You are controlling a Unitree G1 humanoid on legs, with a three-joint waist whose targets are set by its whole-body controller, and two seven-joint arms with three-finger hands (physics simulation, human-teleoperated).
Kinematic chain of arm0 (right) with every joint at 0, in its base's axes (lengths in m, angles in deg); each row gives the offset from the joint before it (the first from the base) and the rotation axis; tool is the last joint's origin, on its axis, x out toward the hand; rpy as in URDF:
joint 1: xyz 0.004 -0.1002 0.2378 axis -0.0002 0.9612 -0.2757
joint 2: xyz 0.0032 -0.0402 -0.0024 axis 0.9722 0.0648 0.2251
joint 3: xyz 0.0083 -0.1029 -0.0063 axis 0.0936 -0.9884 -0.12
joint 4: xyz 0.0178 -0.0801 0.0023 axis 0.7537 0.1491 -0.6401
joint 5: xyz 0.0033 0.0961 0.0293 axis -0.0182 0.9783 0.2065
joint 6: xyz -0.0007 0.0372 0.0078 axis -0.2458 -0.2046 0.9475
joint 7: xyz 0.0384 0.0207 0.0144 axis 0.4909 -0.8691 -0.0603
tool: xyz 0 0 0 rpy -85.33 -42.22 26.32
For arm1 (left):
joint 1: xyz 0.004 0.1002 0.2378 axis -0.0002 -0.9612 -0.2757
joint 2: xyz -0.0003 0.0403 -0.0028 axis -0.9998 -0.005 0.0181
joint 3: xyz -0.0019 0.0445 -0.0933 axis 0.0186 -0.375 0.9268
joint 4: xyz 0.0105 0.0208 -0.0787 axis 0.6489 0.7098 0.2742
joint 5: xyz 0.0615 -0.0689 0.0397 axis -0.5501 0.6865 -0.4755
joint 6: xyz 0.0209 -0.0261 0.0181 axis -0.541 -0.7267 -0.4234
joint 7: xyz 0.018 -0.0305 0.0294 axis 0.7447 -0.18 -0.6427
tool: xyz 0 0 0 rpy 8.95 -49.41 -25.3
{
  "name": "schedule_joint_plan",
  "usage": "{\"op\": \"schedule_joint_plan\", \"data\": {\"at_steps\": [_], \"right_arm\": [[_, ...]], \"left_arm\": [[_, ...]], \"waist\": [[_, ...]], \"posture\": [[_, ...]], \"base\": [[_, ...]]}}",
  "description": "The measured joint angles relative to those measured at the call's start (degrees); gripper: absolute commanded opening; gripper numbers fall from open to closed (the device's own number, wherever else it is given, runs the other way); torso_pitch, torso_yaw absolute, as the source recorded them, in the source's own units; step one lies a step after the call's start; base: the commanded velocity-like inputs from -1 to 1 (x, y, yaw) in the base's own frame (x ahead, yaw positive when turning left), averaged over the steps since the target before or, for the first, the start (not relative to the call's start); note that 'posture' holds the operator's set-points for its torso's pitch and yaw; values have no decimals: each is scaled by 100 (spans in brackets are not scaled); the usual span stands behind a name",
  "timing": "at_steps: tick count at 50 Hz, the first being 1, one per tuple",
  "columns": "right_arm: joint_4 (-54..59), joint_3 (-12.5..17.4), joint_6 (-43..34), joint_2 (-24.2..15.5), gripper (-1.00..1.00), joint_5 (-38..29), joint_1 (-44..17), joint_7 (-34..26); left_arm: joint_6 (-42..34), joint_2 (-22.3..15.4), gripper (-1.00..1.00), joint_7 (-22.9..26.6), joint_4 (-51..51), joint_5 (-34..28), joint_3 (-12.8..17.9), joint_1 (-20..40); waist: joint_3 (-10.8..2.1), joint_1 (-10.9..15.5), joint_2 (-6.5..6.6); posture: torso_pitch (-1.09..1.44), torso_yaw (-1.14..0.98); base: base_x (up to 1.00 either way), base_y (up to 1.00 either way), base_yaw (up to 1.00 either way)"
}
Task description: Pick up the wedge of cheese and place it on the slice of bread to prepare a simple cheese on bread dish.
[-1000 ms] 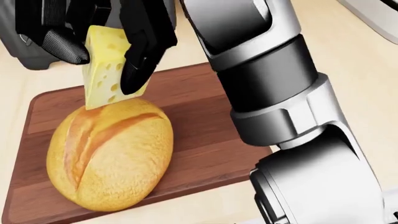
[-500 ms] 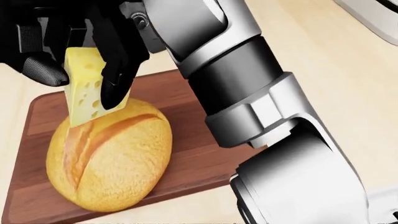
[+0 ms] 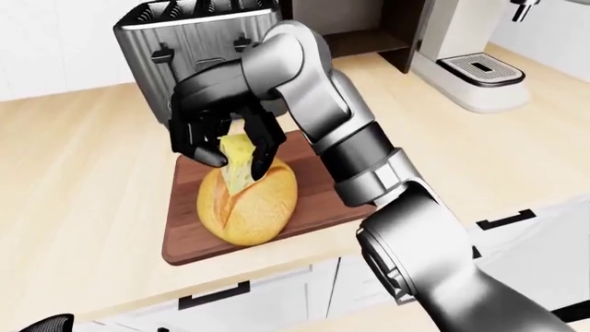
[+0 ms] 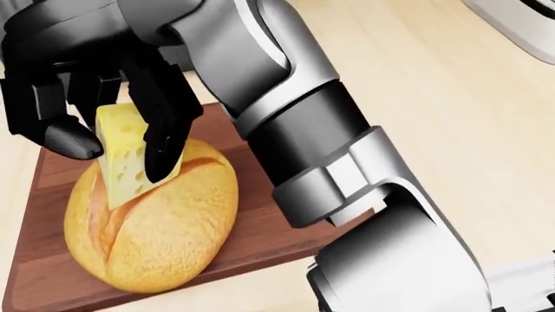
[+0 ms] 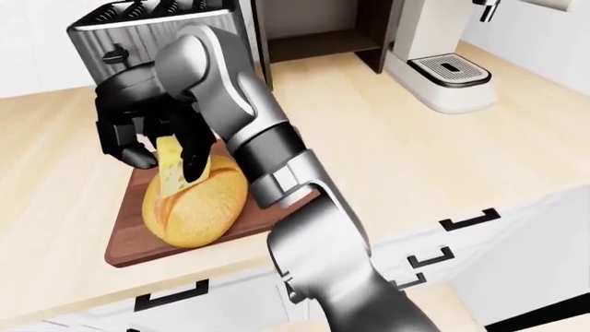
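Observation:
A yellow wedge of cheese (image 4: 119,133) with holes is pinched between the black thumb and fingers (image 4: 161,140) of my right hand (image 4: 115,157), which is shut on it. The wedge points down, and its lower tip rests on the upper left of a round golden bread loaf (image 4: 164,227). The loaf lies on a brown wooden cutting board (image 4: 260,227). My right arm reaches in from the lower right of the head view and arches over the board. A small dark shape (image 3: 41,324) in the bottom left corner of the left-eye view may be my left hand.
A metal toaster (image 3: 185,41) stands just above the board in the left-eye view. A white coffee machine (image 3: 470,66) sits at the top right. The pale wooden counter (image 3: 461,152) ends in an edge below the board, with white drawers (image 5: 443,263) under it.
My right hand has carried the cheese down and to the left. The wedge's tip has sunk from just above the loaf onto its top. The arm swung left with it.

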Motion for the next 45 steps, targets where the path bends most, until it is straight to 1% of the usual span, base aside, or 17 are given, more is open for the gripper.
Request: {"op": "schedule_joint_plan", "data": {"at_steps": [7,23,24,25,26,27,30,31,33,34,41,45], "right_arm": [[-15,8,84,41,-100,-70,86,12],[137,70,331,33,-100,-198,101,205],[147,71,332,31,-97,-200,97,211],[149,75,329,32,-76,-197,97,216],[145,76,327,30,-62,-195,98,212],[141,79,319,33,-27,-181,102,200],[143,88,300,47,1,-122,94,158],[150,71,311,39,33,-140,99,174],[163,80,311,16,69,-171,112,210],[156,94,304,16,100,-158,126,205],[345,-25,271,44,100,-232,264,173],[320,-10,275,21,100,-246,249,172]], "left_arm": [[-22,-14,100,-14,-11,8,10,16],[-48,-21,100,-23,-44,21,26,11],[-45,-19,100,-21,-45,23,26,9],[-42,-17,100,-18,-44,23,23,7],[-39,-15,100,-15,-41,23,21,6],[-38,-13,100,-12,-38,23,19,5],[-38,-8,100,-4,-32,24,12,3],[-34,-4,100,0,-36,24,9,-1],[-23,1,100,3,-41,25,10,-5],[-21,2,100,3,-41,26,12,-5],[3,14,100,19,-26,9,-13,-7],[-4,18,100,18,-3,7,-22,-11]], "waist": [[-50,-9,23],[-84,-11,45],[-84,-13,45],[-84,-13,46],[-85,-14,46],[-87,-16,47],[-91,-22,53],[-87,-24,54],[-81,-28,57],[-79,-33,61],[3,-20,42],[7,-15,19]], "posture": [[0,0],[0,0],[0,0],[0,0],[0,0],[0,0],[0,0],[0,0],[0,0],[0,0],[0,0],[0,0]], "base": [[0,0,0],[0,0,0],[0,0,0],[0,0,0],[0,0,0],[0,0,0],[0,0,0],[0,0,0],[0,0,0],[0,0,0],[0,0,0],[0,0,0]]}}
